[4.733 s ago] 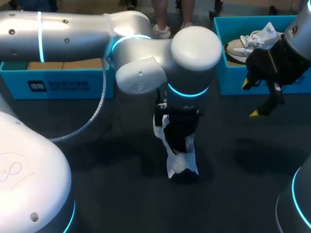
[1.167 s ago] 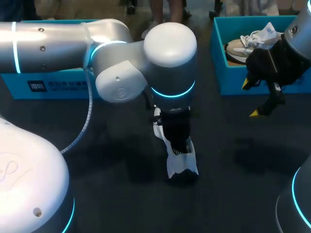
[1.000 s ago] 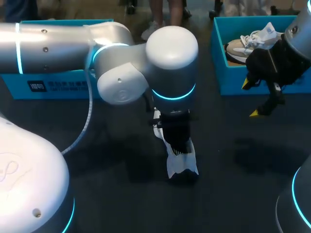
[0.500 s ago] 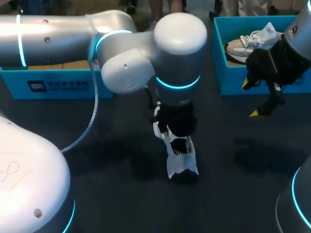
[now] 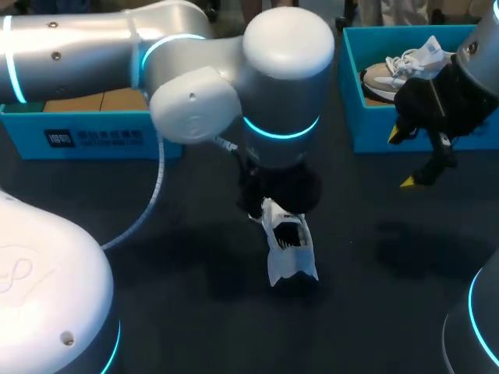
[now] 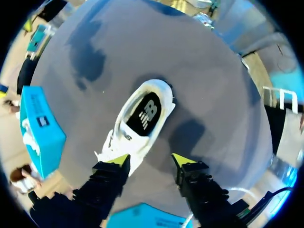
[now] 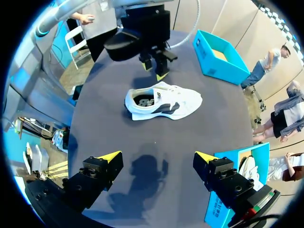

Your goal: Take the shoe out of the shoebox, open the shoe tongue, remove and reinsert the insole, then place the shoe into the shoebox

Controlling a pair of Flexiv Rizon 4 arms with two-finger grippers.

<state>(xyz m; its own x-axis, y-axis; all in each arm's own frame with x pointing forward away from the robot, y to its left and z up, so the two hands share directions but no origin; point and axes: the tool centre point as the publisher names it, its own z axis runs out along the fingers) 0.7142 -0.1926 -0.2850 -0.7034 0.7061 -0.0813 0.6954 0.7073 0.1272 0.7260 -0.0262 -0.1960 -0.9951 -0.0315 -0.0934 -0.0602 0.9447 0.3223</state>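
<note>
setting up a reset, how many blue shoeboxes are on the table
2. One open blue cardboard shoebox sits at the table's far left; the other, at the far right, holds a beige and white sneaker.

Two turquoise cardboard shoeboxes: the left shoebox (image 5: 93,136) and the right shoebox (image 5: 374,134). Two shoes: a white-and-black sneaker (image 5: 287,251) on the dark tabletop (image 5: 195,312) and a pale laced shoe (image 5: 394,72) in the right shoebox. Two yellow-tipped hands: the left hand (image 6: 151,160) and the right hand (image 7: 158,156).
</note>
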